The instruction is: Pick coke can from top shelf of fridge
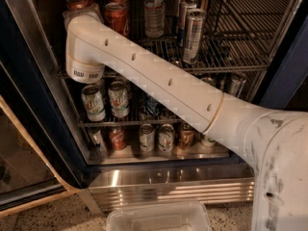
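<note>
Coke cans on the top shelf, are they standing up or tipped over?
Upright: the coke cans stand on the top shelf, lids up. The gripper is out of sight behind the arm, at its end beside them.
</note>
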Available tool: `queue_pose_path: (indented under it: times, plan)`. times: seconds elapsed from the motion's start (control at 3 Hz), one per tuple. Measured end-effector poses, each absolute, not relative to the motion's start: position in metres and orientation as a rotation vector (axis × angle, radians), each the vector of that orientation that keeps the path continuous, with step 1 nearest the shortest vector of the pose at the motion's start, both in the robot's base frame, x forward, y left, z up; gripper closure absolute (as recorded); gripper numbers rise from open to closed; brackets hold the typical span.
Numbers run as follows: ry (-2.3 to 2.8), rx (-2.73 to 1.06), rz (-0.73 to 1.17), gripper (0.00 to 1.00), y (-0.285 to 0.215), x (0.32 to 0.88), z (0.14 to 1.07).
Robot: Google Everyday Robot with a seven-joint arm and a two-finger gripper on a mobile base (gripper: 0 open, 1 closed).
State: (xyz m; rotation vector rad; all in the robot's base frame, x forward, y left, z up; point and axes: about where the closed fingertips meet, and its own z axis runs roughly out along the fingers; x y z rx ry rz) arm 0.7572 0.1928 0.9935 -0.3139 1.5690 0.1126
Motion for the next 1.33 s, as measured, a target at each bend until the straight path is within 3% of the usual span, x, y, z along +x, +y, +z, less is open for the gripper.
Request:
queue_pose_path:
  times: [1.33]
  plan:
    - [1.535,-0.330,0.220,1.00,0.196,0.727,1.005]
